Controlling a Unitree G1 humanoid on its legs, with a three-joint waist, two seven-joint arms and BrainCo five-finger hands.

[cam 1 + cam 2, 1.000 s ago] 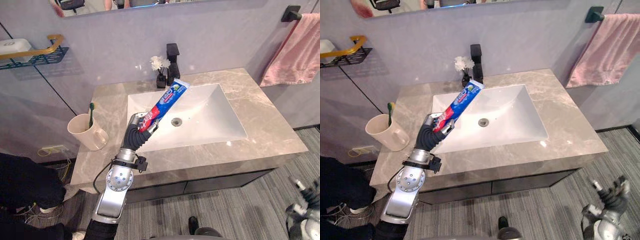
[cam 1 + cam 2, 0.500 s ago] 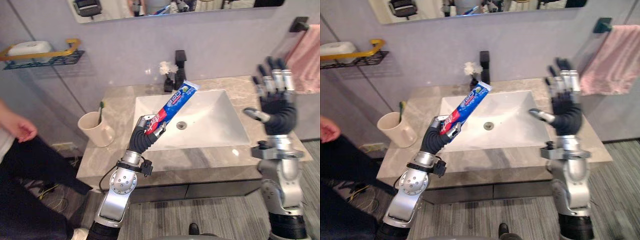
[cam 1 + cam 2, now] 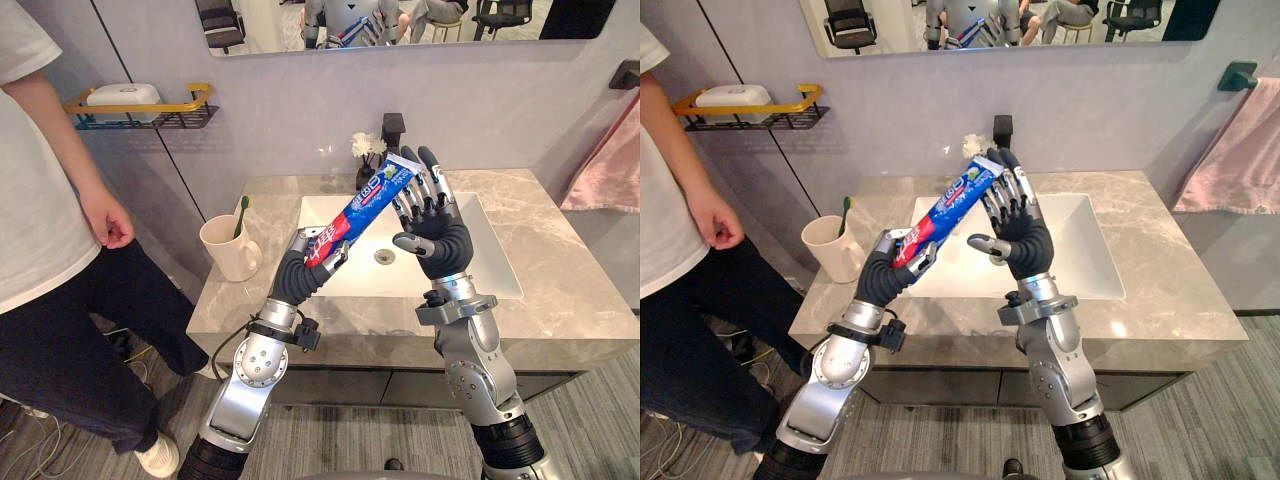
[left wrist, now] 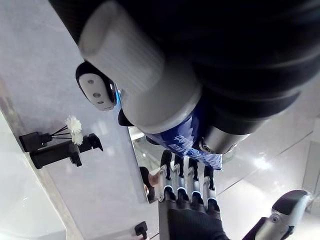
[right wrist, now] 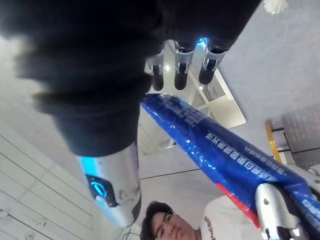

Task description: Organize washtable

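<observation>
My left hand (image 3: 312, 263) is shut on the lower, red end of a blue and red toothpaste tube (image 3: 367, 197), held up over the washtable's left side and slanting up to the right. My right hand (image 3: 440, 236) is open, fingers straight and thumb out, right beside the tube's upper end (image 3: 975, 178); I cannot tell whether they touch. The right wrist view has the tube (image 5: 225, 150) running past the straight fingers (image 5: 182, 70). A cream cup (image 3: 228, 250) with a green toothbrush (image 3: 240, 212) stands on the counter's left end.
The marble counter (image 3: 560, 300) holds a white basin (image 3: 480, 265), with a black faucet (image 3: 393, 128) and a small vase of white flowers (image 3: 364, 146) behind. A wall shelf (image 3: 150, 108) carries white soap. A person (image 3: 40, 200) stands at left. A pink towel (image 3: 608, 170) hangs at right.
The camera has shifted. My right hand swung in from the basin's right side to the tube's upper end. The left hand kept holding the tube. The person is further in view.
</observation>
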